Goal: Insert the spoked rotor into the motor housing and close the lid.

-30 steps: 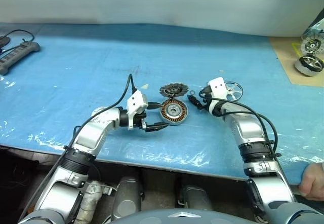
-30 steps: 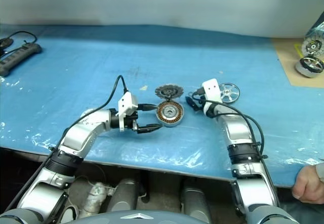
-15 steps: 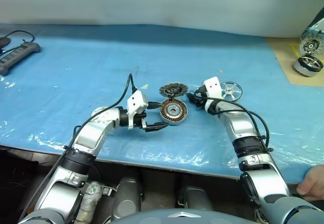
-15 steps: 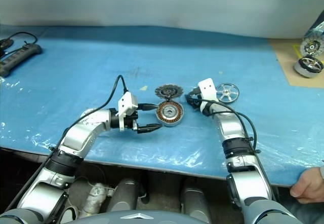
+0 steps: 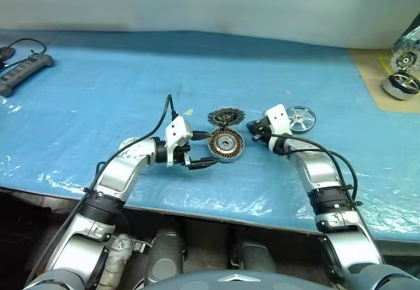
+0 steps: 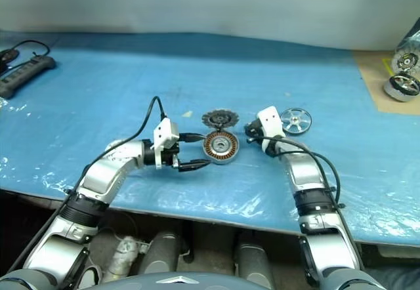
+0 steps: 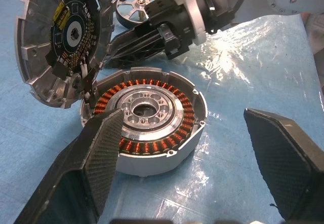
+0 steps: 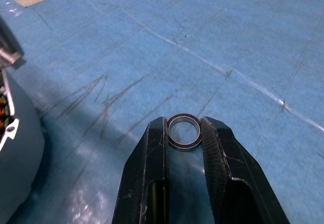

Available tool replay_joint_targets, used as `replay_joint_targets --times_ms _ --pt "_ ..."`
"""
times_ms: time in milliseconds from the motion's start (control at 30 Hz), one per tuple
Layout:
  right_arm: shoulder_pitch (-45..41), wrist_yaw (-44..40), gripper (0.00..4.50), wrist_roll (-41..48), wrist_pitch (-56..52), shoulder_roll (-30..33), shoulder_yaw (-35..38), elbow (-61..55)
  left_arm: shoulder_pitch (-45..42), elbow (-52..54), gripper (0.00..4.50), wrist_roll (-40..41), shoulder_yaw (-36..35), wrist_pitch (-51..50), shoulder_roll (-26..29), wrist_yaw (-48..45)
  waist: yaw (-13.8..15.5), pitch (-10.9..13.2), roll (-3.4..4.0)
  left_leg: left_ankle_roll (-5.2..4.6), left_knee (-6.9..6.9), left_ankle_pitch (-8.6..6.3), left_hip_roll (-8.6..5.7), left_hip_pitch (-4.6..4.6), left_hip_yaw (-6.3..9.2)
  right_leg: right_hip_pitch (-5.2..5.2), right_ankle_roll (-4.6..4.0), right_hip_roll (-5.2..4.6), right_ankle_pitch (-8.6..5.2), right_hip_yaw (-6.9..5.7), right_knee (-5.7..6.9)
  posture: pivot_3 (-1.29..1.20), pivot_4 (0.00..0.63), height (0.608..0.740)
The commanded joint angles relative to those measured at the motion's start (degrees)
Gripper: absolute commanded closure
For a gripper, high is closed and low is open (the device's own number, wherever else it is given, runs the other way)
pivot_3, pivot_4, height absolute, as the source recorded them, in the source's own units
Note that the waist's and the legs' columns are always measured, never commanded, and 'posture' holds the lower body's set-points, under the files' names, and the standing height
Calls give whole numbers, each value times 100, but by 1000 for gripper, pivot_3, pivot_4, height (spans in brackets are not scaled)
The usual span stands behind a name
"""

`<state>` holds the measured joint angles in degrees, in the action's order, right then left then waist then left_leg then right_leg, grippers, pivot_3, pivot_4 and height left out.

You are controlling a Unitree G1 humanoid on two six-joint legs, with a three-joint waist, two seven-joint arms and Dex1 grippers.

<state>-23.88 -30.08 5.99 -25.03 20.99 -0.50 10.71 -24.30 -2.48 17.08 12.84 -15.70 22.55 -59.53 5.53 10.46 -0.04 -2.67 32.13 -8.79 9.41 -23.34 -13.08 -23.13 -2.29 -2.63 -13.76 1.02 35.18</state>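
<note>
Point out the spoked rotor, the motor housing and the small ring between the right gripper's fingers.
spoked rotor (image 5: 300,118), left eye view, on its hub.
motor housing (image 7: 148,113), left wrist view, on its silver centre.
small ring (image 8: 183,131), right wrist view, on its rim, between the fingers.

Blue-covered table (image 5: 131,73) with motor housing (image 5: 225,145)

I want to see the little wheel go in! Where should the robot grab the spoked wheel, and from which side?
By its thin outer ring, coming from above, I think. The spoked rotor lies flat on the blue table, so one finger can slip through a gap between spokes and the other stays outside the rim.
</note>
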Motion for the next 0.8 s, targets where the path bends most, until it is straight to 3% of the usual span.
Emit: replay_joint_targets --times_ms 33,200,333,600,800 --pt "369 -366 3945 665 -600 382 525 -1272 -45 275 446 198 -161 -85 9 -10 4 0 0 -1 0 -1 0 -2 0 -1 0 0 0 0 -2 0 150 740" --pt "1020 -1451 3945 1659 -1485 1197 514 -2850 19 236 446 175 -134 -92 92 -47 -18 1 0 -23 -6 -14 1 -3 1 -2 1 1 0 -1 -13 0 150 740" --pt "916 -1839 3945 2404 -2055 1361 400 -3430 109 90 446 160 -135 71 87 -93 -29 0 1 -24 -18 -15 5 7 1 -1 1 4 -1 -1 -14 0 150 740" --pt "32 -1829 3945 1624 -1499 1042 -840 -2279 257 -441 446 -190 -111 738 -38 125 -4 0 0 -22 -12 -14 2 6 0 4 1 0 0 -3 -16 0 150 740" --pt "-145 -1910 3945 1328 -1034 898 -1043 -1727 590 -518 446 -350 -197 1149 -73 394 -7 0 0 -8 -10 -5 2 -22 1 -13 0 0 0 -6 -22 0 150 740"
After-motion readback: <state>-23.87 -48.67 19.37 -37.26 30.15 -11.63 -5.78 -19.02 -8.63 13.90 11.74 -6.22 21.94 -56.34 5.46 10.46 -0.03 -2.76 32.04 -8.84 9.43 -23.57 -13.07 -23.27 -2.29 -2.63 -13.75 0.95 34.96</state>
